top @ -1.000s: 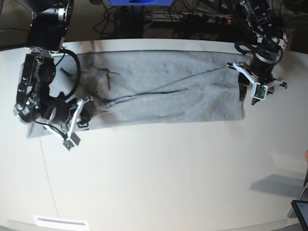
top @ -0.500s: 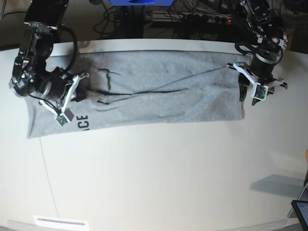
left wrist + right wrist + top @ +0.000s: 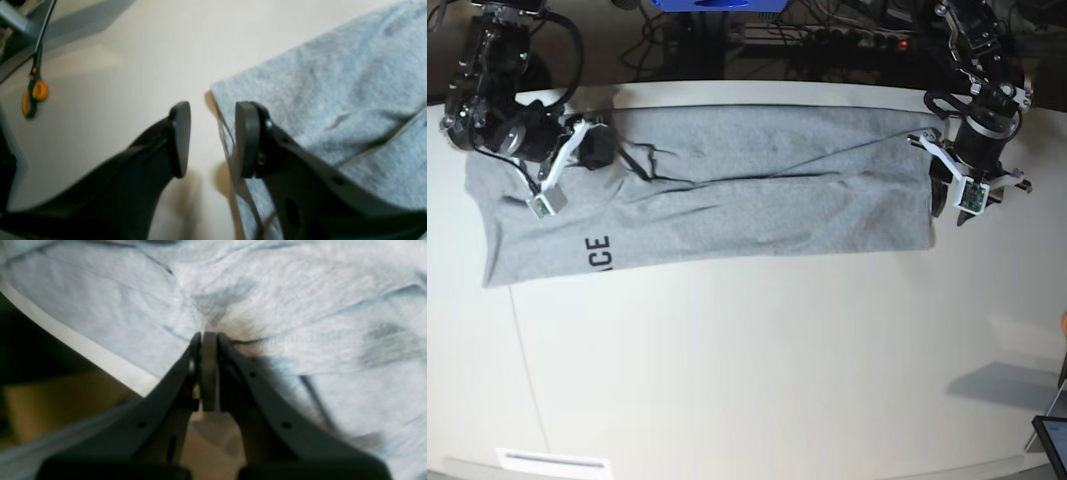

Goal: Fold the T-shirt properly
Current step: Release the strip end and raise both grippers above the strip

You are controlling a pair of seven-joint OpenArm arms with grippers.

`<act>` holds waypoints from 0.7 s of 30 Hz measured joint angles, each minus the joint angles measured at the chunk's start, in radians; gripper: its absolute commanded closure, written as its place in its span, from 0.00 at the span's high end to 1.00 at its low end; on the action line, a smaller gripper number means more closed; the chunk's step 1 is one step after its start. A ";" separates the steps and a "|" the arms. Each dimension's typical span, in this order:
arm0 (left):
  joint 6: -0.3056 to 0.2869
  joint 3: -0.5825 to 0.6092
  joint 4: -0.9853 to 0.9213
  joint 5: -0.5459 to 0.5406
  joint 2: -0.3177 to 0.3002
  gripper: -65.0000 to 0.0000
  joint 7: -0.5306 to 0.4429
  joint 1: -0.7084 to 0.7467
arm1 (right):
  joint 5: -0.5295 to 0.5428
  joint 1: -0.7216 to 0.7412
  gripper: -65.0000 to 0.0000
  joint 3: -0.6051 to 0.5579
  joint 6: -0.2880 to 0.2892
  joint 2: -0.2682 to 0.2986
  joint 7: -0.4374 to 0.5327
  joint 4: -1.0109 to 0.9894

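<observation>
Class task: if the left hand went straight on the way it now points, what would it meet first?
Probably the side edge of the T-shirt: the left hand straddles it, open, one finger over cloth, one over the bare table. Depth is unclear.

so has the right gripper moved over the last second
Yes. In the base view the right gripper has gone from the near edge of the heather-grey cotton T-shirt toward the table's far edge, uncovering black lettering.

T-shirt (image 3: 727,200) flat on table (image 3: 777,380), spanning between both arms.

Orange-handled scissors (image 3: 33,95) lie on the white table (image 3: 757,370) (near its edge).
</observation>
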 measured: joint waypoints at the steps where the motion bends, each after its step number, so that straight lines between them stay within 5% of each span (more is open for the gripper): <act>1: 0.000 0.000 -0.007 -0.003 -0.005 0.35 -0.003 -0.002 | 0.024 -0.008 0.00 0.000 -0.032 0.000 0.001 0.000; 11: 0.003 -0.002 -0.136 -0.003 -0.043 0.35 0.005 -0.029 | 0.309 -0.055 0.00 0.000 -0.323 -0.003 0.008 0.003; 21: 0.002 0.000 -0.144 -0.005 -0.070 0.35 0.003 -0.068 | 0.315 -0.079 0.02 0.000 -0.335 -0.004 0.065 0.000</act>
